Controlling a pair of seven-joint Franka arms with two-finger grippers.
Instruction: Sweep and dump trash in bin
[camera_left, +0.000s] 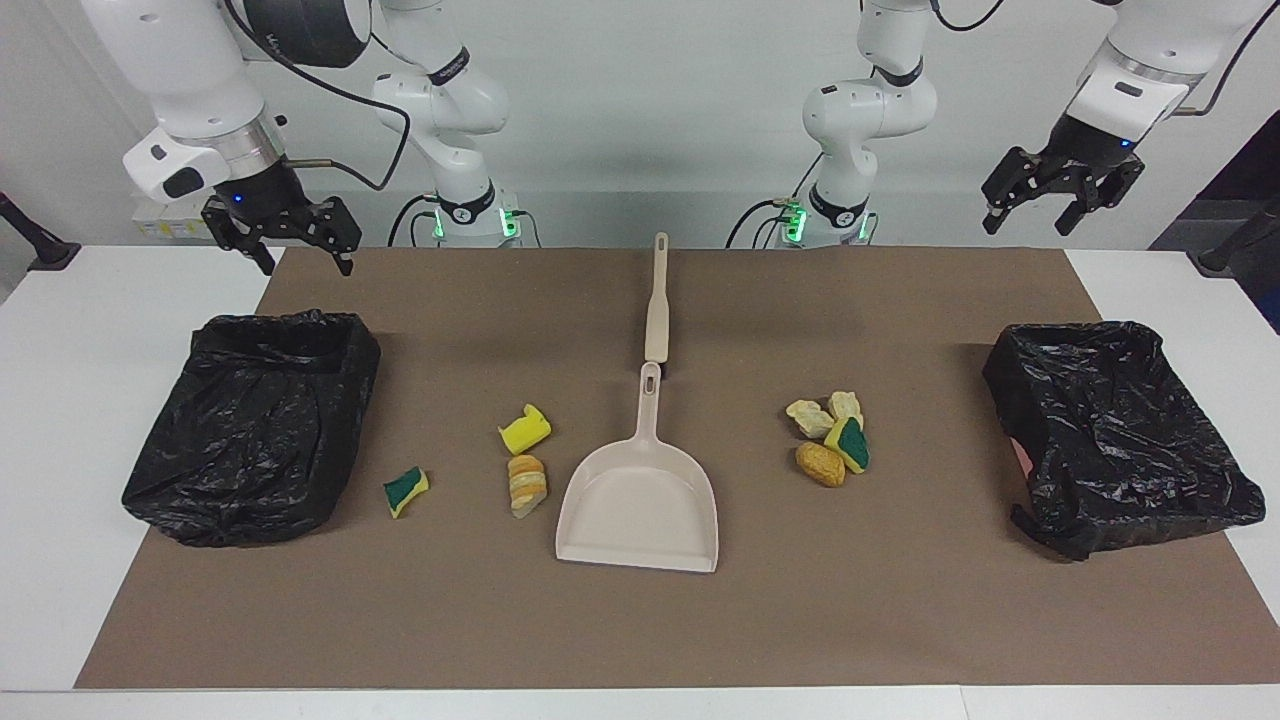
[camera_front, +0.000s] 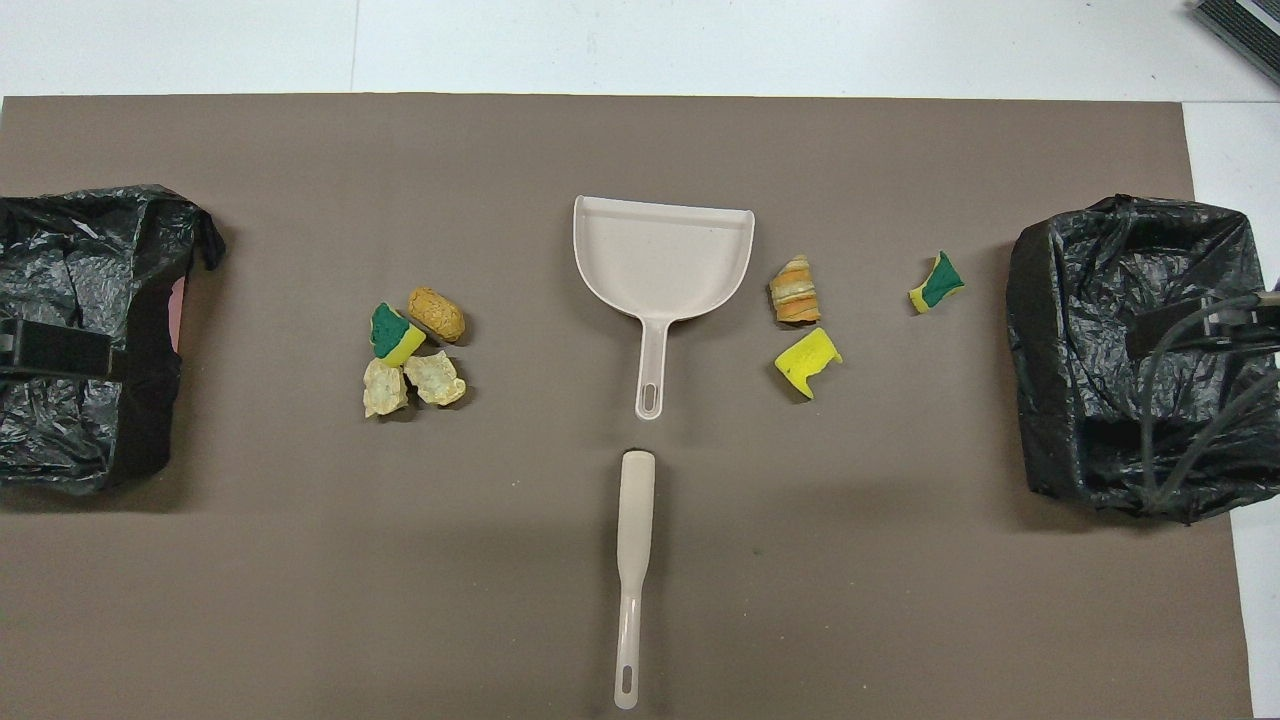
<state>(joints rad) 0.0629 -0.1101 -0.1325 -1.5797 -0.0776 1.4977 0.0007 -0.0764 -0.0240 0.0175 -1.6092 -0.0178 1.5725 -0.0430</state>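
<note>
The trash lies on the brown mat (camera_left: 640, 620) in two groups. Several scraps (camera_left: 830, 440) are bunched beside the dustpan toward the left arm's end: pale lumps, a green-yellow sponge and an orange lump (camera_front: 415, 355). Toward the right arm's end lie a yellow sponge (camera_left: 525, 430), a bread-like lump (camera_left: 526, 484) and a green-yellow sponge (camera_left: 405, 491). The beige dustpan (camera_left: 640, 505) lies mid-mat, handle toward the robots. The beige brush (camera_left: 657, 300) lies in line with it, nearer to the robots. My right gripper (camera_left: 300, 255) and left gripper (camera_left: 1030, 222) hang open and empty, each over its own end's bin.
A bin lined with a black bag (camera_left: 255, 425) stands at the right arm's end of the mat and another (camera_left: 1115, 435) at the left arm's end. White table (camera_left: 60, 450) borders the mat. Both arms wait raised.
</note>
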